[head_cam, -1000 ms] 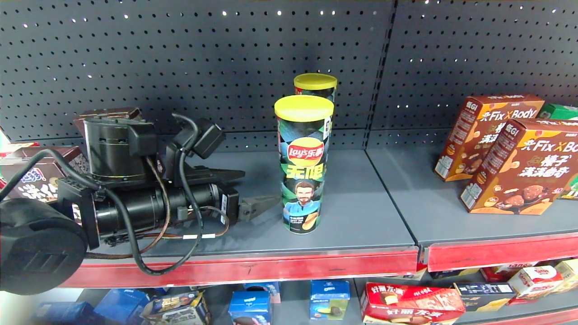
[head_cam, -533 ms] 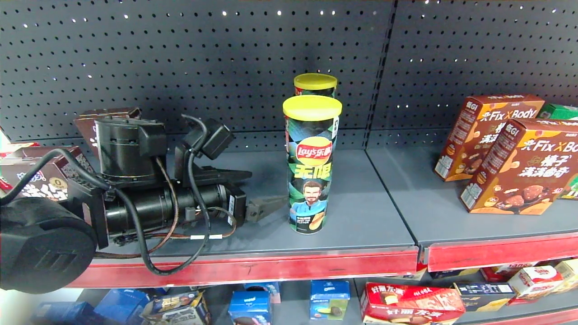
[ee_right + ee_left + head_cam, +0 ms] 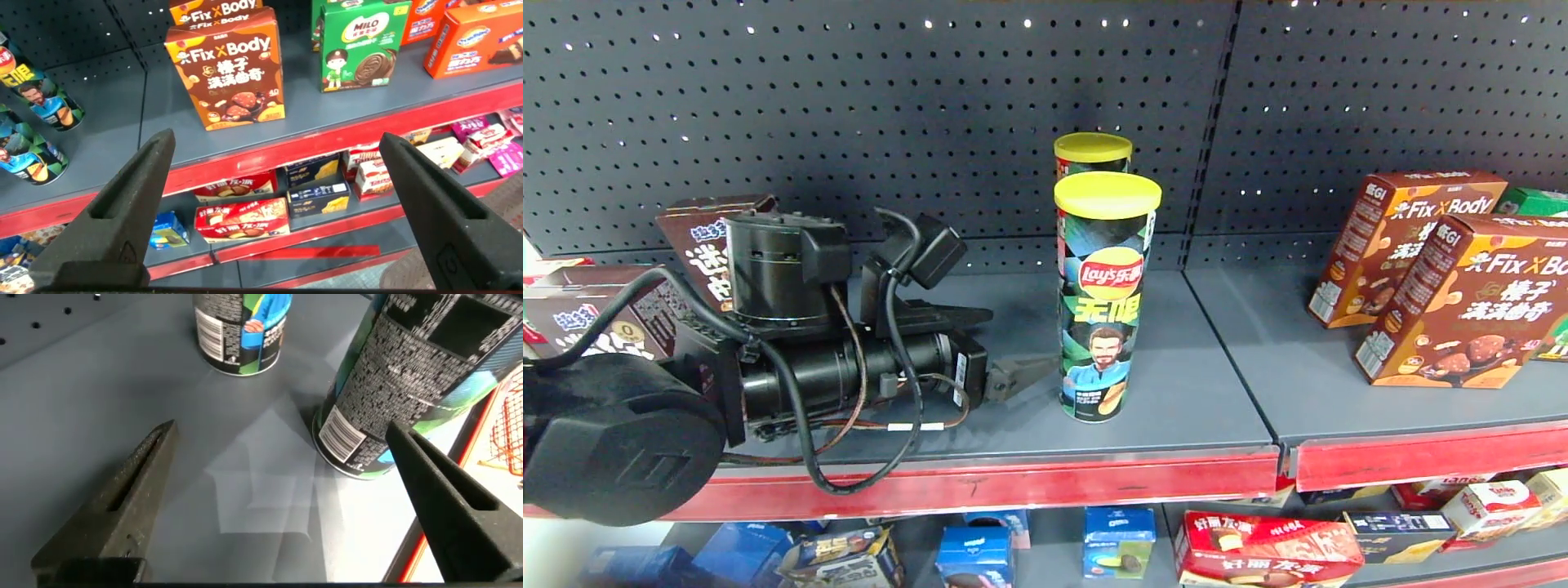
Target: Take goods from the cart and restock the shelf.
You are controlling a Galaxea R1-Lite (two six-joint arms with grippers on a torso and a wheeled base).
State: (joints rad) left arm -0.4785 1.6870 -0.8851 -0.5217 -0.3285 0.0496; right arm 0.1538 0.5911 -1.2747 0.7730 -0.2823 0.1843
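Out in front of the shelving, well back from it: right hand [image 3: 278,140], dark wedge-shaped fingers spread wide, nothing between them. Beyond it, matt cardboard on the shelf's right part: brown biscuit boxes [image 3: 229,69] [image 3: 1454,302], a green box [image 3: 359,45], an orange box [image 3: 482,37] cut off at the edge.

Along the front lip of the grey shelf [image 3: 1176,392], a glossy red price rail [image 3: 980,486], scuffed in places. Under it, small cartons [image 3: 1116,539] on the lower tier, mostly cut off or in shadow.

Low over the shelf's smooth painted metal, on its left part: left hand [image 3: 1023,335] [image 3: 282,431], spread, gripping nothing. Fingers black, tapered, faintly grainy. Tip of the rail-side finger right at the foot of the front can [image 3: 1104,302] [image 3: 392,376]; touching or just short, impossible to tell, with the two overlapping in both views.

Front can: tall round tube, glossy printed wrap, flat yellow plastic lid. Upright, near the middle of the shelf, just ahead of that fingertip, not clasped.

Directly behind, the rear can [image 3: 1093,151] [image 3: 241,331], same shape and lid, hidden in the head view but for the lid and a strip of wall.

Behind the left arm, dark brown cartons [image 3: 707,245], largely covered.

Farthest back, the pegboard [image 3: 849,122]: dark sheet metal, regular rows of small round holes.
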